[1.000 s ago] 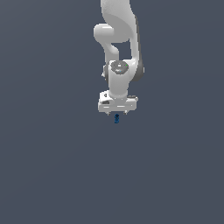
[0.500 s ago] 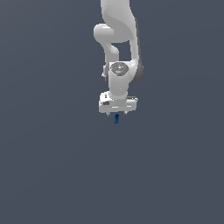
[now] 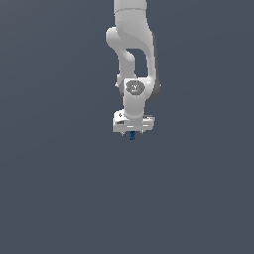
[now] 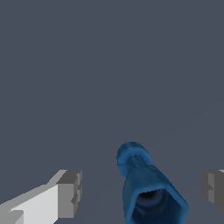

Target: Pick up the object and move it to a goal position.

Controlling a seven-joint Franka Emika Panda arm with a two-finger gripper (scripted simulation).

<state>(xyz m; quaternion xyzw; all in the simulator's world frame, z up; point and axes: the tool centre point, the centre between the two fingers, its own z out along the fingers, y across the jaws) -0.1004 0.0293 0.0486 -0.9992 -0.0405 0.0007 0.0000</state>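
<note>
Overall, the exterior view shows the white arm [image 3: 131, 54] descending from the upper edge, its end effector [image 3: 132, 133] pointing straight down over a uniform grey surface [image 3: 59, 188]. Compared with the renders from one second and half a second ago, the arm's pose has changed and the end effector is lower, closer to the small blue speck beneath it; the scene has progressed rather than held steady.

Left to right in the wrist view: one grey-padded finger [image 4: 70, 192] enters at one side; the object [image 4: 146, 186], a dark-blue knobbly piece with a rounded knob at one end and a flared, hollow mouth at the other, lies between the fingers; the opposite finger pad [image 4: 213, 189] is cut by the frame edge. Clear grey gaps separate the object from both pads, so the end effector stands wide and grips nothing. In the exterior view the object [image 3: 132, 136] sits just beneath the fingertips; whether it rests on the surface cannot be confirmed, since no shadow or contact line is rendered.

Judged from this arrangement, the task stands at the pre-grasp stage: the fingers straddle the object, closure has not occurred, and lifting and transport to the goal remain. No goal marker is visible in either view.
</note>
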